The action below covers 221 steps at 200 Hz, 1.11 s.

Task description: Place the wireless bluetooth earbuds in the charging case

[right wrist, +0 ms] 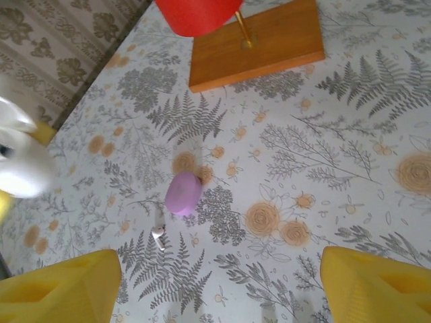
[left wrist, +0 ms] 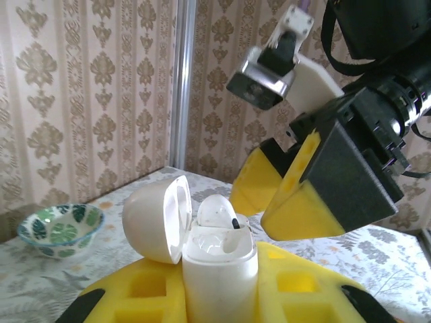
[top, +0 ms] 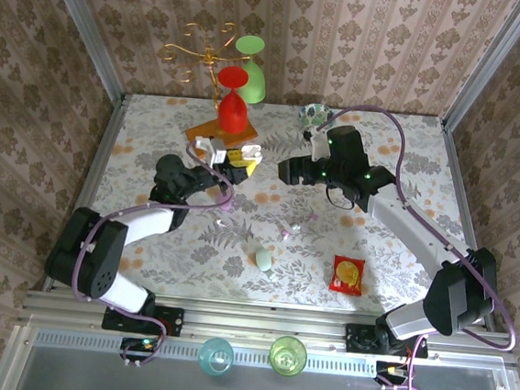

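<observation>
Left end effector clamps the open white plastic pebble-shaped charging case; right end effector, jaws wide just beside it, could knock the half-seated pale plastic earbud out.

No readable text — print on the red packet too small; blurred.

red snack packet, leaf-patterned bowl, wooden base, teal cup and green cup, possibly plastic
</observation>
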Available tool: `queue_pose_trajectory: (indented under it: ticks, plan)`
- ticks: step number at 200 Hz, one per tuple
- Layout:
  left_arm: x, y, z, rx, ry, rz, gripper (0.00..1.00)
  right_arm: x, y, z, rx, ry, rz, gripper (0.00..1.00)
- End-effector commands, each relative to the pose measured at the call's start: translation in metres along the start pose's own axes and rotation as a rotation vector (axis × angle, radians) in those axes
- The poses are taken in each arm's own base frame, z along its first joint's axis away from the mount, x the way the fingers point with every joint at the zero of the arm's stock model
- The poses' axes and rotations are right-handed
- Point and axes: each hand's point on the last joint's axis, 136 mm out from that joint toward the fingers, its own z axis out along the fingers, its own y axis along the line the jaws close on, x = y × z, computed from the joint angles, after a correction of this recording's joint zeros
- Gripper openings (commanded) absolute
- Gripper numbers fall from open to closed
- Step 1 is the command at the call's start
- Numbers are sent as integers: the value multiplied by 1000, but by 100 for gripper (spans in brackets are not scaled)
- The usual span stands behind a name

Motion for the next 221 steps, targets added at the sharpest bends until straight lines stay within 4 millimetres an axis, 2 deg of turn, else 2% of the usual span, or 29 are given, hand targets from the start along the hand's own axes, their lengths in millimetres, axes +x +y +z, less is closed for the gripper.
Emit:
queue_pose_trajectory:
  ticks: [1, 21, 62, 84, 106, 141, 179, 197, 221]
  plan:
    - [-14, 3, -10, -37, -1, 95, 0, 18, -21, 14, 85, 77, 86, 77]
    - [-27, 8, -21, -89, -21, 147, 0, 37, -19, 33, 78, 145, 91, 77]
    - [-56, 14, -42, -215, -35, 254, 0, 76, 2, 83, 68, 313, 34, 77]
    - [-71, 16, -53, -308, -42, 306, 0, 96, 23, 108, 67, 423, 2, 77]
    - [-85, 7, -62, -336, -64, 338, 0, 116, 52, 127, 19, 527, 0, 77]
    - [-99, -12, -72, -344, -66, 378, 0, 133, 84, 148, 40, 632, -69, 74]
    - [-108, -35, -73, -320, -57, 413, 0, 152, 95, 168, 139, 733, -160, 64]
    - [-108, -39, -75, -320, -45, 426, 0, 161, 94, 173, 196, 781, -198, 61]
    - [-105, -39, -75, -329, -39, 433, 0, 161, 96, 180, 253, 785, -254, 54]
